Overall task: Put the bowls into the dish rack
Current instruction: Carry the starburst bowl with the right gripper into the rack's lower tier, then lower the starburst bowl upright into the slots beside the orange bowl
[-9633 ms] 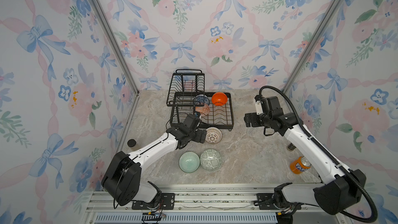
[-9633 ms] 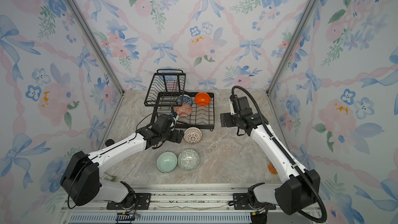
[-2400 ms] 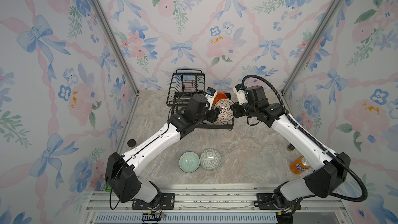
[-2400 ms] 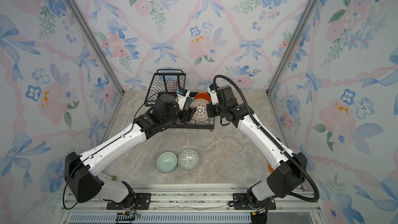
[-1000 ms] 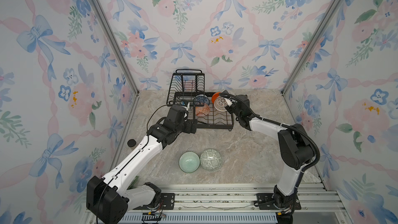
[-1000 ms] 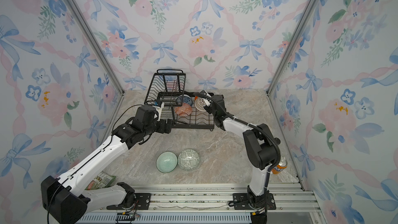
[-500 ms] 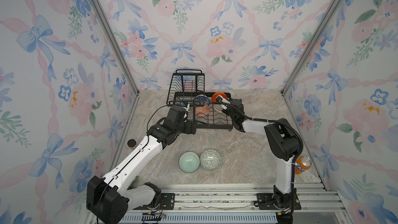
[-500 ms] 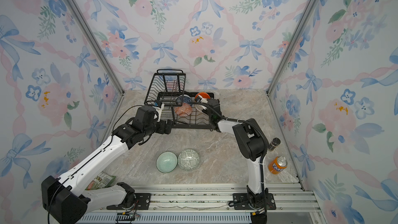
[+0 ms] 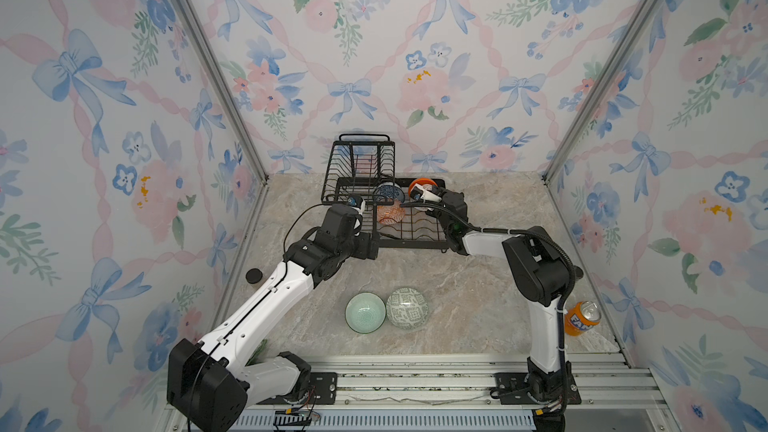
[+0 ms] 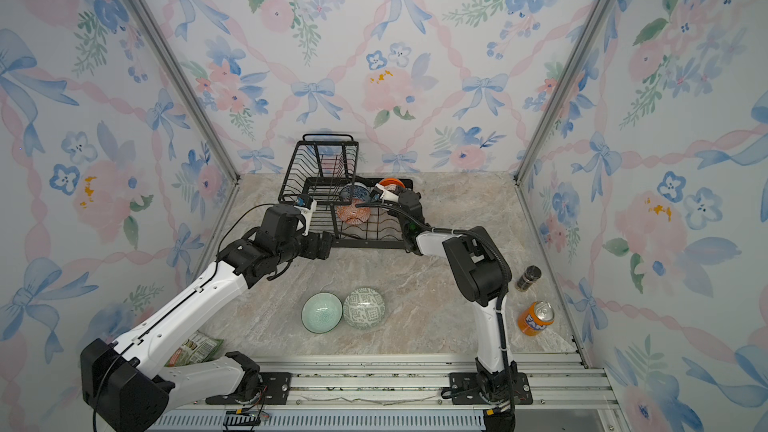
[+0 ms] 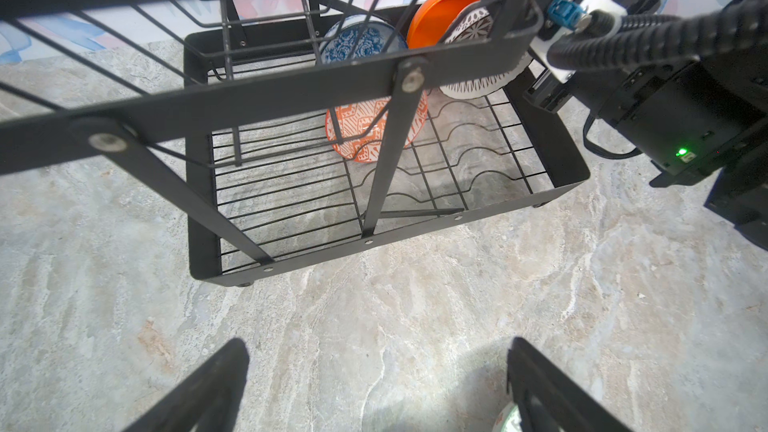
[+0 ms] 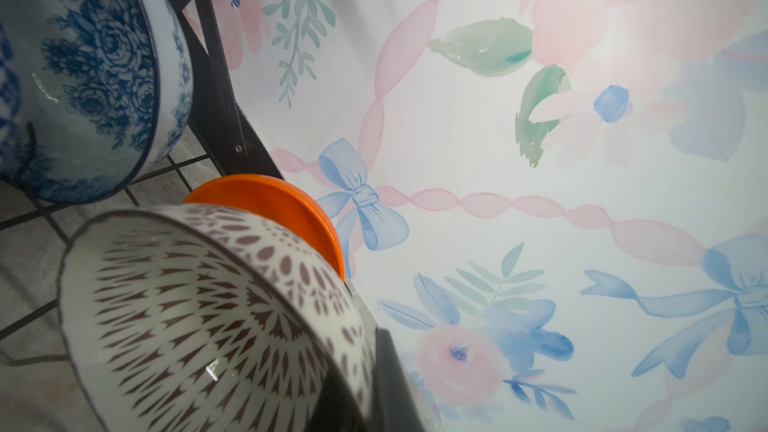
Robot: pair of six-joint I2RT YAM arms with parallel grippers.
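Bowls [image 9: 365, 312], I count six, four in the rack [image 9: 411, 244], two near the marble tabletop's [image 9: 478, 284] front edge; left gripper [image 11: 374, 384] gapes, right gripper [image 9: 422, 197] pinches the white bowl [image 12: 199, 317].

Dish rack [image 11: 199, 222] front rows free; bowls [image 11: 361, 45] crowd rear.

Bright, even overhead light washes both top views, throwing only soft shadows on the worktop [image 9: 457, 284]. Up close, bars of the dish rack [image 11: 249, 89] blur; the lattice bowl [image 12: 199, 317] sits shadowed against glaring wallpaper [image 12: 540, 160].
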